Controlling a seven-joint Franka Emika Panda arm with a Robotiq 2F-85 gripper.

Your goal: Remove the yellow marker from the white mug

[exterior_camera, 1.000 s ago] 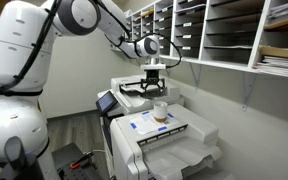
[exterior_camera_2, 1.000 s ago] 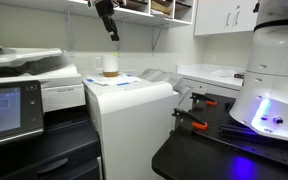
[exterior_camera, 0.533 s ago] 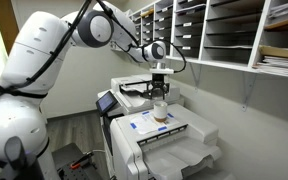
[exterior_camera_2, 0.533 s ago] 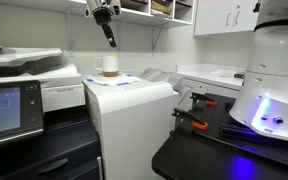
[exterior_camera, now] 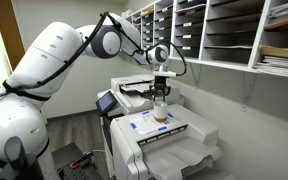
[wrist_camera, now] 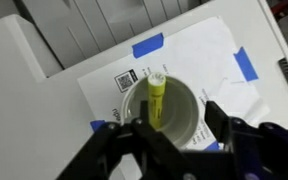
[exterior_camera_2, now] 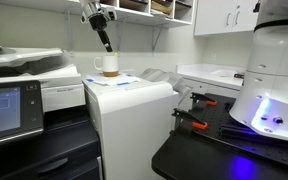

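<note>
The white mug (wrist_camera: 164,110) stands on a white sheet of paper on top of the printer. It also shows in both exterior views (exterior_camera: 160,111) (exterior_camera_2: 109,65). The yellow marker (wrist_camera: 155,100) stands inside it, leaning on the far rim. My gripper (wrist_camera: 174,128) is open right above the mug, one finger on each side of the marker, not touching it. In an exterior view the gripper (exterior_camera: 161,90) hangs just above the mug; it shows likewise from the other side (exterior_camera_2: 108,45).
The paper (wrist_camera: 199,60) has blue tape strips at its edges. The printer top (exterior_camera: 149,130) has a scanner lid behind. Wall shelves (exterior_camera: 214,30) with paper stacks stand close behind the arm. A second printer (exterior_camera_2: 24,80) is beside.
The gripper has come down and moved over the mug; the arm has swung further in above the printer. Mug and marker have not moved.
</note>
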